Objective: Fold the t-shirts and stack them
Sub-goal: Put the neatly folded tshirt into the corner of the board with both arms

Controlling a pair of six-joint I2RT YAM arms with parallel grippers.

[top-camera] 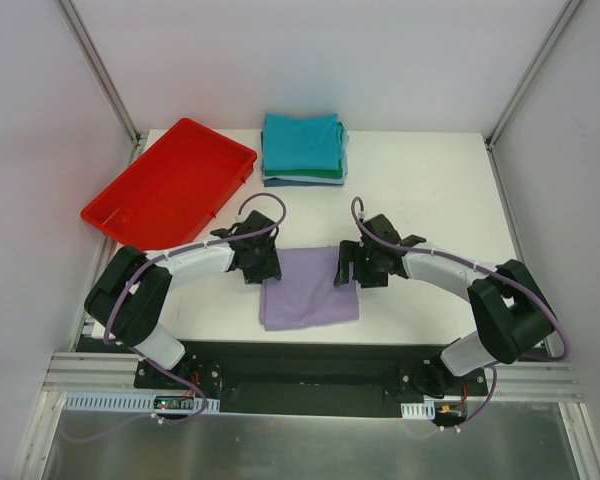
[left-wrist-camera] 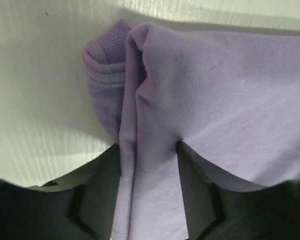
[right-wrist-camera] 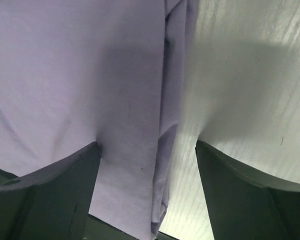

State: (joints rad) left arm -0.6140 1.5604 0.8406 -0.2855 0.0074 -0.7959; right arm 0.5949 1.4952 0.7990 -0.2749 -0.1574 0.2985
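Observation:
A lavender t-shirt (top-camera: 308, 295) lies folded into a rectangle on the white table, between my two grippers. My left gripper (top-camera: 263, 268) is down on its far left corner. In the left wrist view, its jaws (left-wrist-camera: 149, 150) stand partly apart astride the shirt's folded edge (left-wrist-camera: 140, 100), with cloth filling the gap and a fingertip (left-wrist-camera: 115, 165) touching it. My right gripper (top-camera: 345, 268) sits partway down the shirt's right edge. It is open (right-wrist-camera: 147, 147), one finger on the shirt (right-wrist-camera: 65, 75) and the other on bare table. A stack of folded t-shirts (top-camera: 302, 148), teal on top, rests at the back centre.
A red plastic tray (top-camera: 170, 185) lies tilted at the back left, partly over the table's edge. Grey walls and metal posts enclose the table on three sides. The black arm-mount rail (top-camera: 300, 370) runs along the near edge.

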